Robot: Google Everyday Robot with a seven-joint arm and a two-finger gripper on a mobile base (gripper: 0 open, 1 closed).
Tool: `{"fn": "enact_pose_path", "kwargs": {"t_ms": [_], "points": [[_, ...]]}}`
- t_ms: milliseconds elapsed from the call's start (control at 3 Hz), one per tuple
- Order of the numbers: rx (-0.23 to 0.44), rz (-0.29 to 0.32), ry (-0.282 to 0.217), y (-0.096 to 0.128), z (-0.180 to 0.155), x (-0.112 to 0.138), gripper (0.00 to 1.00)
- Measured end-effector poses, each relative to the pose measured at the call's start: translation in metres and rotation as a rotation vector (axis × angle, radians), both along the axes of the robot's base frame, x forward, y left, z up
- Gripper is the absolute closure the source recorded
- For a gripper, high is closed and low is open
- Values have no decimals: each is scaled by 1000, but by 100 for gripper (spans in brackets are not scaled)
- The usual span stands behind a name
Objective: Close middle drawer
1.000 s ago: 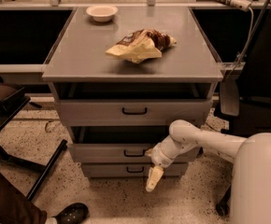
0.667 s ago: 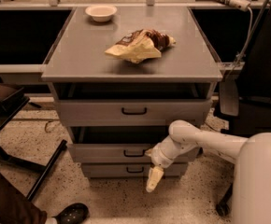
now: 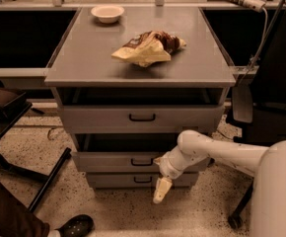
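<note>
The middle drawer (image 3: 113,161) is the second of three in a grey cabinet. It stands pulled out a little, with a dark gap above its low front and a small dark pull (image 3: 141,162) at the centre. My gripper (image 3: 161,190) hangs from the white arm (image 3: 217,152) that reaches in from the right. It points down in front of the drawer fronts, just right of the pull and in front of the lowest drawer (image 3: 108,180). The top drawer (image 3: 98,116) also stands partly open.
On the cabinet top (image 3: 84,58) lie a crumpled snack bag (image 3: 148,47) and a small white bowl (image 3: 107,13). A dark table (image 3: 5,112) stands at left and a person's shoe (image 3: 75,226) at lower left. A black chair base (image 3: 261,107) stands at right.
</note>
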State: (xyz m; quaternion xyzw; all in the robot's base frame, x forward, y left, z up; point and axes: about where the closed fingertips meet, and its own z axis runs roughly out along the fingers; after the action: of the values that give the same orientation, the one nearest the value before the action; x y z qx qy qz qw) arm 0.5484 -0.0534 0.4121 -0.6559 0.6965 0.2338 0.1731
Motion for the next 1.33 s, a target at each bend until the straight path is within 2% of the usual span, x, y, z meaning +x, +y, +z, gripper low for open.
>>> {"fn": "enact_pose_path", "kwargs": {"t_ms": [333,667,1000,1333], "points": [[-114,-39,-97,-4,1,-4,0],[-201,-76,-203,-2,-2,11,0],[-238,-119,-236,1,-12,29,0],[-260,-155,-216,3,-27,41,0]]}}
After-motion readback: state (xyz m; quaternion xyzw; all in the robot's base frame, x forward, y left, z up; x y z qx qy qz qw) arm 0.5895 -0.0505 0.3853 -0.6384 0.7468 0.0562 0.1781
